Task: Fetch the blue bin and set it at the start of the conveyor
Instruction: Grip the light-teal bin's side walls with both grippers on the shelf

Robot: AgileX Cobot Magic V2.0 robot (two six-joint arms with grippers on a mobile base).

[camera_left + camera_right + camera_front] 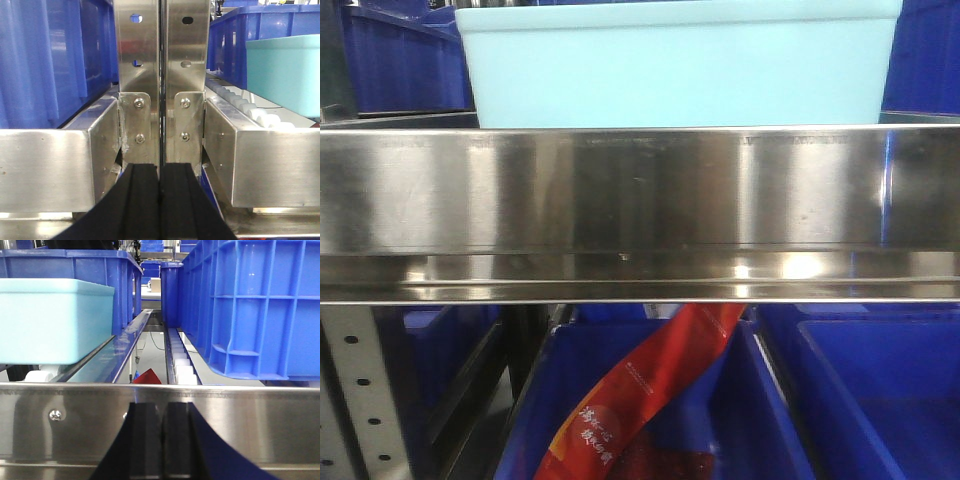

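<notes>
front: I am looking level, very close, at the shelf rail | left wrist: peering past the left gripper at the upright posts | right wrist: sighting over the right gripper down the roller lane | shared: the blue bin

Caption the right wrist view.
Shut right gripper fronts the steel rail; blue bin sits beyond, left of a royal-blue crate.

1. Blue bin: one (pale turquoise).
2. Royal-blue storage bins: two plainly seen on the lower level in the front view; others stand above, number uncertain.
3. Red packet: one.
4. Steel shelf rail: one.
</notes>
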